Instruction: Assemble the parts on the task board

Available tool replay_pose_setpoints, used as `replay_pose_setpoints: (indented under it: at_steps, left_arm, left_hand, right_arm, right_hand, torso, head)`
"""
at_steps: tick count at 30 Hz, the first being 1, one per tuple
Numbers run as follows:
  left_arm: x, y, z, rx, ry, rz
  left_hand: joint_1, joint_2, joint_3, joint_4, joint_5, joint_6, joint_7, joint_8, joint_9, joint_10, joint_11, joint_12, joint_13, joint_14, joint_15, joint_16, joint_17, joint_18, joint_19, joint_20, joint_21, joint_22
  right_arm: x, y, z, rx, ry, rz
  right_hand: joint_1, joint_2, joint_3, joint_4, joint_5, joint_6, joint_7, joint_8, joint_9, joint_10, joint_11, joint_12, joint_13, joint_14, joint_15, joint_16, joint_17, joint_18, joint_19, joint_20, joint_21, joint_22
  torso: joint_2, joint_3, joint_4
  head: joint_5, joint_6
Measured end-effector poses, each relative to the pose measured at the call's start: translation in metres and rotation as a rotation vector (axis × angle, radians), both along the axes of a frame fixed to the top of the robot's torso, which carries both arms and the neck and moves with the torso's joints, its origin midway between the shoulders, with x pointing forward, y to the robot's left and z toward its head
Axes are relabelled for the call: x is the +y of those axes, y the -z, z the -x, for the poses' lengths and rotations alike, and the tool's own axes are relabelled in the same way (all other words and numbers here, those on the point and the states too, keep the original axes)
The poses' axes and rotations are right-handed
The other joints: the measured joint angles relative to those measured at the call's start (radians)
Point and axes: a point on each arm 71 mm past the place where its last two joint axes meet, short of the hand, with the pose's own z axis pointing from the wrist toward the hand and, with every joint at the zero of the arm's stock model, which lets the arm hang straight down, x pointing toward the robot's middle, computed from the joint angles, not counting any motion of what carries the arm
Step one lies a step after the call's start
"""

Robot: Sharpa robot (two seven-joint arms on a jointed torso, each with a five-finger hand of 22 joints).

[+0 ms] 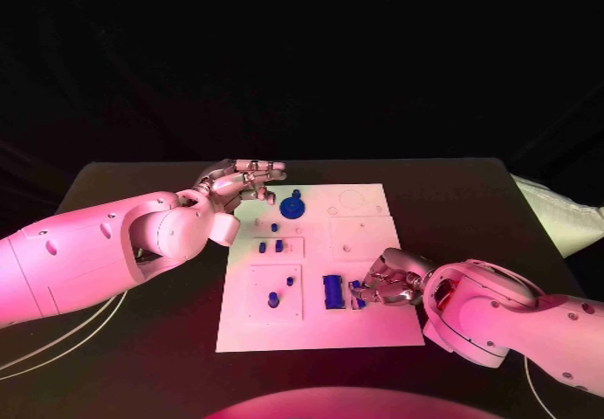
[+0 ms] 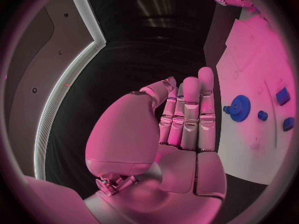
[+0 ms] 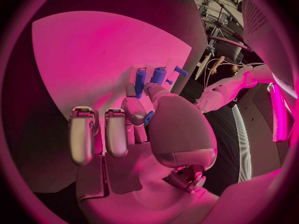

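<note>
The white task board point(image 1: 365, 327) lies in the middle of the table. My right hand point(image 1: 393, 281) rests at its near right part and pinches a small blue part point(image 3: 149, 117) between thumb and a finger. Just beside those fingers stands a blue block point(image 1: 332, 291), also seen as the blue block point(image 3: 141, 78) ahead of the fingers in the right wrist view. My left hand point(image 1: 242, 182) hovers over the board's far left corner, fingers stretched out and holding nothing point(image 2: 187, 119). A blue gear point(image 1: 293, 207) sits just beside it, the same gear point(image 2: 239, 107) showing in the left wrist view.
Small blue pegs point(image 1: 270, 248) stand in the board's left middle plate, and two more pegs point(image 1: 275, 299) in the near left plate. The board's far right plates point(image 1: 359, 229) carry only holes. Dark table point(image 1: 478, 201) surrounds the board.
</note>
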Motion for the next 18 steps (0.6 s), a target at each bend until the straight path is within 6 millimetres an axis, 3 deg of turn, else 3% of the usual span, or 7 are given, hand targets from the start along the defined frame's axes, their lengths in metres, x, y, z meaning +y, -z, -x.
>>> replay_pose_setpoints:
  at_steps: [18]
  left_arm:
    - [-0.0002,0.0003,0.0001,0.004,0.002,-0.001]
  left_hand:
    - [0.000,0.000,0.000,0.000,0.000,0.000,0.000,0.000,0.000,0.000,0.000,0.000,0.000,0.000,0.000,0.000,0.000,0.000,0.000,0.000,0.000,0.000]
  right_arm:
    - [0.0050,0.0003,0.0004,-0.008,-0.047,0.048]
  right_hand:
    - [-0.007,0.007,-0.028,0.011,-0.022,0.008,-0.005,0.009,0.010,0.011,-0.007,0.023,0.024,0.002,-0.005,0.000,0.000,0.000,0.004,-0.004,0.000,0.000]
  torso:
    - [-0.001,0.0006,-0.0011]
  head:
    - [0.000,-0.004]
